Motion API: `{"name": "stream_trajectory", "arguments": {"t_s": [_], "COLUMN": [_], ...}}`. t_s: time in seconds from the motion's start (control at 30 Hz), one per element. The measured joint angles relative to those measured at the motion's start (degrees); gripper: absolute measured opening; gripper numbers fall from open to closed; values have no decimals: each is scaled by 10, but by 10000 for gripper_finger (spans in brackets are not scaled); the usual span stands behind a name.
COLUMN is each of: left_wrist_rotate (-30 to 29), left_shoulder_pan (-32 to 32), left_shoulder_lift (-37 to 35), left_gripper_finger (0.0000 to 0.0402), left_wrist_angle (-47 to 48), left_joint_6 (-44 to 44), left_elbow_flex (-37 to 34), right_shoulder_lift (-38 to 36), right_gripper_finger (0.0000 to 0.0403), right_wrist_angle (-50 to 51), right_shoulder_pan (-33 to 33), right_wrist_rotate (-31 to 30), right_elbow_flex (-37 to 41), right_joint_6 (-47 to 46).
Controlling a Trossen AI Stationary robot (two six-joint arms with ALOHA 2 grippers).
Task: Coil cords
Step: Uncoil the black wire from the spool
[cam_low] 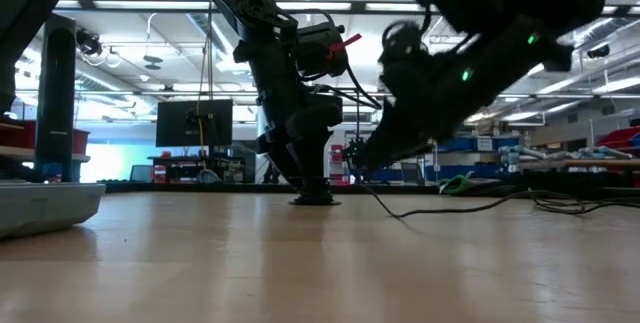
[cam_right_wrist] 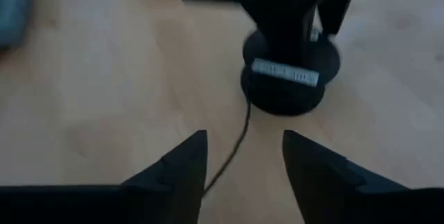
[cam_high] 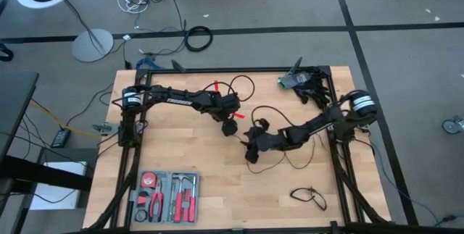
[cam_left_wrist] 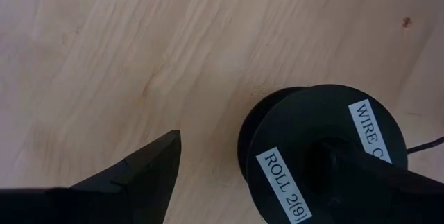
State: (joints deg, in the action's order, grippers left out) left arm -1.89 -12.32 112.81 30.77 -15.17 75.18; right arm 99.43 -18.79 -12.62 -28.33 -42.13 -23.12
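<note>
A black spool (cam_left_wrist: pixel 312 148) with white labels stands on the wooden table near its middle (cam_high: pixel 230 130). A thin black cord (cam_right_wrist: pixel 239 137) leaves the spool's foot, lies slack on the table (cam_low: pixel 450 206) and loops under the right arm (cam_high: pixel 290 163). My left gripper (cam_left_wrist: pixel 270 161) is open above the spool, pointing steeply down. My right gripper (cam_right_wrist: pixel 243 158) is open, low and slanting toward the spool. The cord passes between its fingers, and no touch shows. A second, short cord (cam_high: pixel 308 196) lies coiled near the front right. My left gripper comes at the spool from above. One finger (cam_left_wrist: pixel 368 179) rests on the middle of the spool's top flange (cam_left_wrist: pixel 305 134). The other finger (cam_left_wrist: pixel 139 175) stands off to the side, clear of the spool. The spool stands upright with its lower flange on the table (cam_low: pixel 315 200).
A grey tool tray (cam_high: pixel 165 196) with red-handled pliers sits at the near left. Dark and green gloves lie at the far right corner. Bare wood shows between the tray and the short cord.
</note>
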Motion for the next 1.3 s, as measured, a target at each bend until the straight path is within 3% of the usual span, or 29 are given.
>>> {"name": "stream_trajectory", "arguments": {"t_s": [0.17, 0.3, 0.37, 0.5, 0.53, 0.73, 1.07, 1.3], "left_wrist_rotate": [0, 0, 0, 0, 0, 4, 46, 44], "left_shoulder_pan": [0, 0, 0, 0, -1, -12, -22, -24], "left_shoulder_lift": [0, 0, 0, 0, 0, 0, -1, 0], "left_gripper_finger": [310, 310, 310, 310, 310, 310, 310, 310], "left_wrist_angle": [-5, -12, -12, -11, -10, 5, -2, 26], "left_joint_6": [12, 15, 15, 15, 14, -11, -10, -15], "left_elbow_flex": [0, 0, 0, 0, 0, 1, 2, 13], "right_shoulder_lift": [53, 66, 63, 39, 32, -29, -172, -233], "right_gripper_finger": [208, 197, 161, 32, 18, 4, 1, 1], "right_wrist_angle": [-30, -29, -27, 4, 15, 162, 518, 596], "right_shoulder_pan": [20, 24, 24, 20, 17, -16, -124, -182], "right_wrist_rotate": [34, 48, 49, 62, 64, 96, 196, 254], "right_elbow_flex": [0, 0, 0, 0, 0, -1, -1, 0], "right_joint_6": [7, -8, -20, -21, -20, -73, -281, -382]}}
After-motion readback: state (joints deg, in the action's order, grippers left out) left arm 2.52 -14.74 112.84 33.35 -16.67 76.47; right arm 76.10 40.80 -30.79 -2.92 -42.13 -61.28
